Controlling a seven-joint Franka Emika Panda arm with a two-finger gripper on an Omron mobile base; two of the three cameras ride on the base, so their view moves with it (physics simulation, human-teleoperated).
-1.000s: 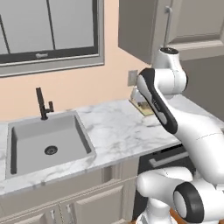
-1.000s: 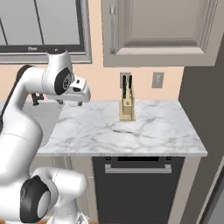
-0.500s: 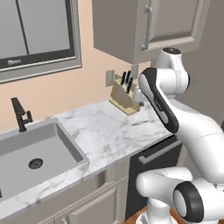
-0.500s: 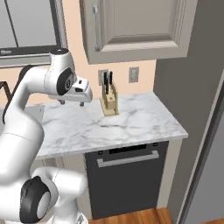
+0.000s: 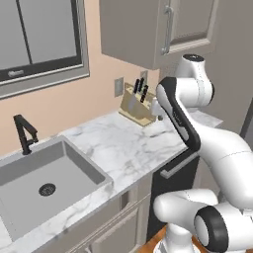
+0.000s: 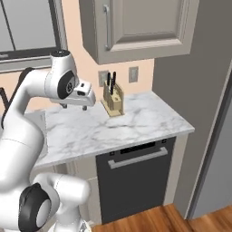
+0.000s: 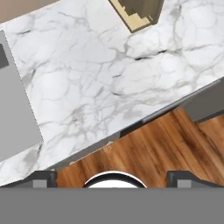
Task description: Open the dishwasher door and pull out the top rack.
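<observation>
The dishwasher door (image 6: pixel 136 183) is a dark panel under the marble counter, shut, with a long grey bar handle (image 6: pixel 138 157) along its top. From the left base view the door (image 5: pixel 159 197) and its handle (image 5: pixel 176 164) show beside my arm. The top rack is hidden behind the shut door. My gripper (image 6: pixel 74 108) hangs open above the counter, left of the knife block and well above the door, holding nothing. In the hand view its fingertips (image 7: pixel 43 177) stand wide apart, looking down on the counter's front edge and the wood floor.
A wooden knife block (image 6: pixel 112 99) stands at the back of the counter (image 6: pixel 136 120). The sink (image 5: pixel 44 183) and black faucet (image 5: pixel 24 133) lie to the left. A wall cabinet (image 6: pixel 136 27) hangs overhead. A tall grey fridge (image 6: pixel 217 149) stands right of the dishwasher.
The whole picture has shifted: the base moved, so the sink slid left and the dishwasher front came more fully into view. The gripper stayed open over the counter.
</observation>
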